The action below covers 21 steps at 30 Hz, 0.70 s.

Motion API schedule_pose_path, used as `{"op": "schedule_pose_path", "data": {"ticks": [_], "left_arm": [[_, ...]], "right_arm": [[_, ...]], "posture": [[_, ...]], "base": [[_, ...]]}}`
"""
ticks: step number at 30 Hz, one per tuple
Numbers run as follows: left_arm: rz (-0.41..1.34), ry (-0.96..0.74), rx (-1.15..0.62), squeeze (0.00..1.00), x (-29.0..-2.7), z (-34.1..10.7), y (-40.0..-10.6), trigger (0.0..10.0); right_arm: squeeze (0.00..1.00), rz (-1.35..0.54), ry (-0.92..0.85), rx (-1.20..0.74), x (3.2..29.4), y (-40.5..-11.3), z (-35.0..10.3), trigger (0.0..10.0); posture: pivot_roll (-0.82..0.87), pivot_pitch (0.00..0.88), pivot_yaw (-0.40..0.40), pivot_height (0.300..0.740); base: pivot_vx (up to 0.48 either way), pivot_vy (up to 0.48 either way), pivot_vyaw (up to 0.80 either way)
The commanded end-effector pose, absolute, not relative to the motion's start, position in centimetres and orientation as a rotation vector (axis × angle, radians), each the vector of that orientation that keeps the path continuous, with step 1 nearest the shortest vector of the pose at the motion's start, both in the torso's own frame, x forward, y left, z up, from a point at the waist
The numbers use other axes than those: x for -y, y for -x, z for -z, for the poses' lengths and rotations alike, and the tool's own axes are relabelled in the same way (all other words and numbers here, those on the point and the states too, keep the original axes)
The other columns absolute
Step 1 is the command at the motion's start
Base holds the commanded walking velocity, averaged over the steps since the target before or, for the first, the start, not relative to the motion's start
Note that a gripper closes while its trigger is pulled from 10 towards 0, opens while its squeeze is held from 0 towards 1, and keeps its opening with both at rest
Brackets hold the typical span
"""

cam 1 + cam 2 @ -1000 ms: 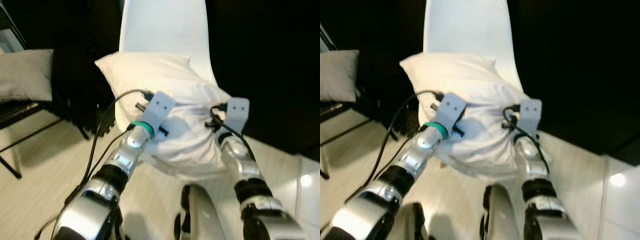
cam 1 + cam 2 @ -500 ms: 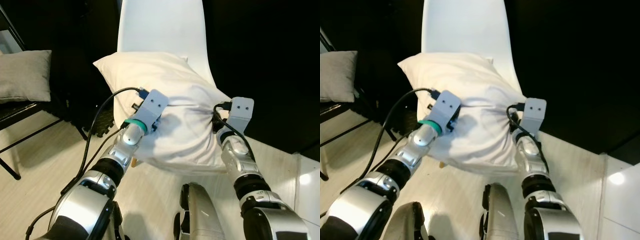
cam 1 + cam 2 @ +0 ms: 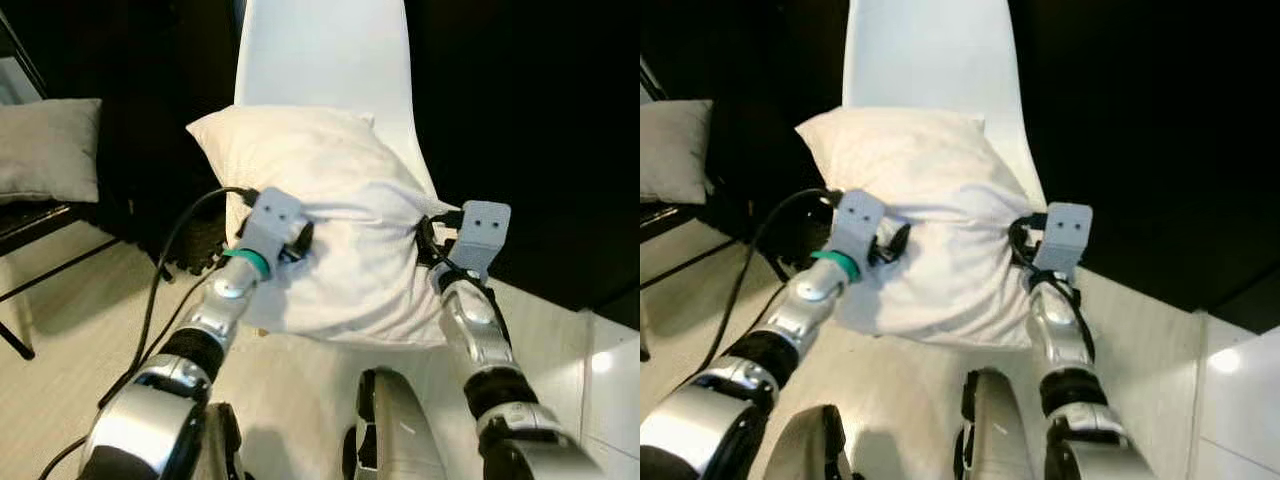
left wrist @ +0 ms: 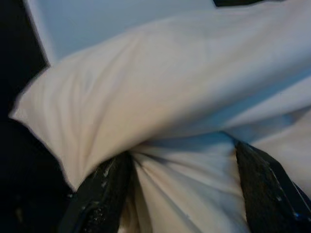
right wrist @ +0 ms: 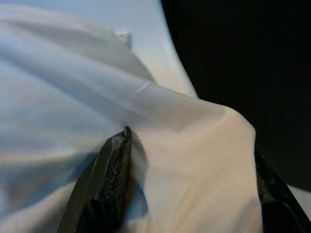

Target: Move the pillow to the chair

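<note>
A white pillow [image 3: 330, 200] is held up in front of the backrest of a white chair [image 3: 320, 50]. My left gripper [image 3: 297, 238] is at the pillow's left edge. My right gripper [image 3: 425, 245] is at its right edge. In the left wrist view the two black fingers [image 4: 99, 194] grip creased pillow fabric [image 4: 184, 160] between them. The right wrist view shows the same: fingers [image 5: 112, 179] gripping pillow cloth [image 5: 194, 160] bulging between. Both grippers hold the pillow.
To the left, a grey cushion [image 3: 50, 150] sits on a black-framed chair [image 3: 40, 225]. Dark space lies behind and to the right of the white chair. Pale floor [image 3: 60, 340] spreads in front, and my own lower body [image 3: 400, 430] is just below the pillow.
The pillow is still held up about where it was. My left gripper has slid left to the pillow's edge. The right gripper has barely moved.
</note>
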<state>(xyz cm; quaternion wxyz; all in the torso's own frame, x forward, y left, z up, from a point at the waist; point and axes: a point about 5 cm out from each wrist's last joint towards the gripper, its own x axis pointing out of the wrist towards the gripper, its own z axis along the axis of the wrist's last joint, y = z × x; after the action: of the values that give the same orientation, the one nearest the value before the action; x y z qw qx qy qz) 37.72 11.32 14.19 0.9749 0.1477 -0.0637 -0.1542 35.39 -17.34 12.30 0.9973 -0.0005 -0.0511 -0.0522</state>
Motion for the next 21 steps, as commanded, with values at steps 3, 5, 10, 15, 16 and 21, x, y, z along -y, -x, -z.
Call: {"op": "schedule_pose_path", "data": {"ticks": [3, 5, 10, 15, 16, 21], "left_arm": [[0.252, -0.268, 0.141, 0.0, -13.5, -13.8, -37.1, 10.0], [0.267, -0.205, 0.151, 0.0, -13.6, -13.7, -36.7, 10.0], [0.389, -0.153, 0.172, 0.0, -12.2, -12.8, -34.4, 10.0], [0.384, -0.204, 0.148, 0.0, -11.8, -11.9, -33.7, 10.0], [0.369, -0.19, 0.146, 0.0, -11.8, -11.9, -33.8, 10.0], [0.334, -0.176, 0.15, 0.0, -11.7, -12.2, -34.0, 10.0]], "right_arm": [[0.0, 0.102, 0.018, 0.132, 17.1, -34.3, -12.1, 10.0], [0.0, 0.106, 0.014, 0.148, 17.1, -33.9, -12.2, 10.0], [0.0, 0.178, -0.032, 0.128, 18.1, -32.1, -11.4, 10.0], [1.0, 0.165, -0.009, 0.124, 18.4, -31.6, -11.1, 10.0], [1.0, 0.157, -0.002, 0.129, 18.3, -31.6, -11.1, 10.0], [0.2, 0.179, -0.05, 0.103, 18.6, -31.6, -10.9, 10.0]], "posture": [[-0.08, 0.069, 0.027, 0.59], [-0.08, 0.072, 0.024, 0.59], [-0.07, 0.061, 0.015, 0.59], [-0.07, 0.06, 0.014, 0.59], [-0.07, 0.058, 0.015, 0.59], [-0.07, 0.073, 0.014, 0.59]], "base": [[0.0, 0.0, 0.0], [0.0, 0.0, 0.0], [0.0, 0.0, 0.0], [0.0, 0.0, 0.0], [0.0, 0.0, 0.0], [0.0, 0.0, 0.0]]}}
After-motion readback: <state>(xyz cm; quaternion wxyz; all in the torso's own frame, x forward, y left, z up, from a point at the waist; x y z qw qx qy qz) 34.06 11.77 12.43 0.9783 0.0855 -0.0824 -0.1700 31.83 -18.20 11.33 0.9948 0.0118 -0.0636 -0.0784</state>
